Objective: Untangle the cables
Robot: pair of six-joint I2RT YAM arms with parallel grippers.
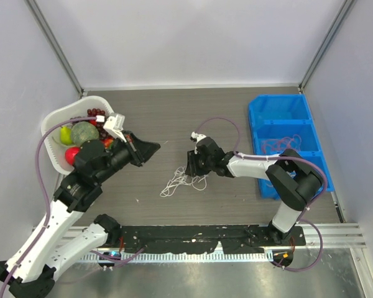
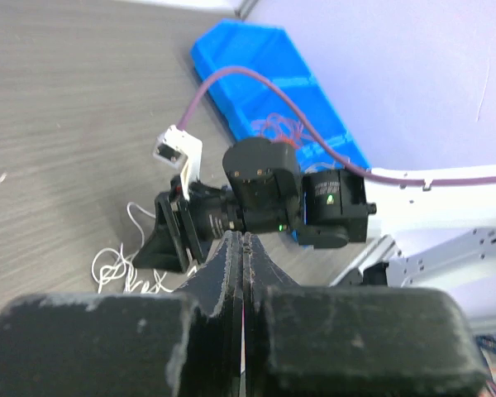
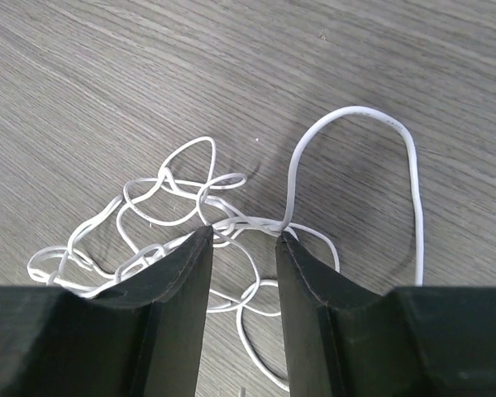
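Observation:
A tangle of thin white cable point(image 1: 181, 182) lies on the wooden table in front of the arms. It also shows in the right wrist view point(image 3: 246, 222) and the left wrist view point(image 2: 124, 277). My right gripper point(image 1: 189, 165) point(image 3: 244, 238) is open and low over the tangle. Its fingertips straddle a bundle of white strands, and one large loop rises beyond them. My left gripper point(image 1: 150, 149) point(image 2: 242, 238) is shut, raised to the left of the tangle and pointing at the right gripper; nothing hangs from it. A red cable point(image 1: 285, 143) point(image 2: 277, 128) lies in the blue bin.
A blue bin point(image 1: 280, 112) with compartments stands at the right. A white basket point(image 1: 56, 121) of fruit stands at the far left, behind the left arm. Purple arm cables loop above both arms.

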